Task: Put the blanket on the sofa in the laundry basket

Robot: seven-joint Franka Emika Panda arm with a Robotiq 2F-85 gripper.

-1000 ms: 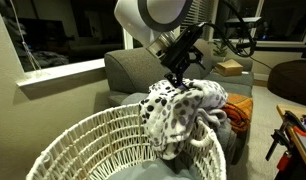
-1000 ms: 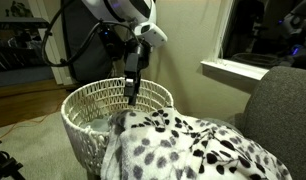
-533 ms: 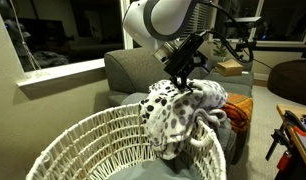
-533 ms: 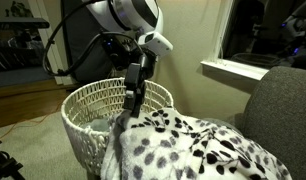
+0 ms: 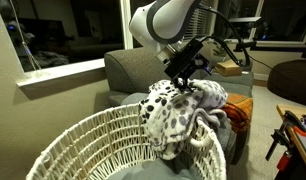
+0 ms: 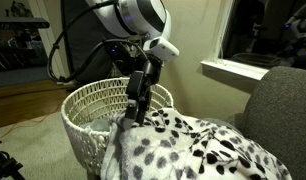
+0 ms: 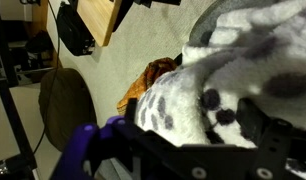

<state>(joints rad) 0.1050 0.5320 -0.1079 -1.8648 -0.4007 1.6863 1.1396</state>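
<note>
A living room at night, with a beige wall and dark windows (image 5: 53,35). One grey sofa (image 5: 128,68) stood under the sill. One round basket (image 5: 93,140) of open white woven cord stood just beside the sofa, seen in both exterior views.

One white blanket (image 5: 178,110) with black spots lay heaped on the sofa seat, its near edge hanging down over the basket's braided rim (image 6: 93,92). Part of it could be seen inside the basket. One orange blanket (image 5: 239,113) lay partly under the heap, also showing in the wrist view (image 7: 143,85). One dark round pouffe (image 5: 293,78) sat well apart on the floor.

One robot arm reached down over the heap. Its single gripper (image 5: 183,84) was at the top of the blanket with its two fingers spread wide. In the wrist view, spotted fleece filled the space between them, not pinched. Whether the fingertips touched the fabric could not be told.
</note>
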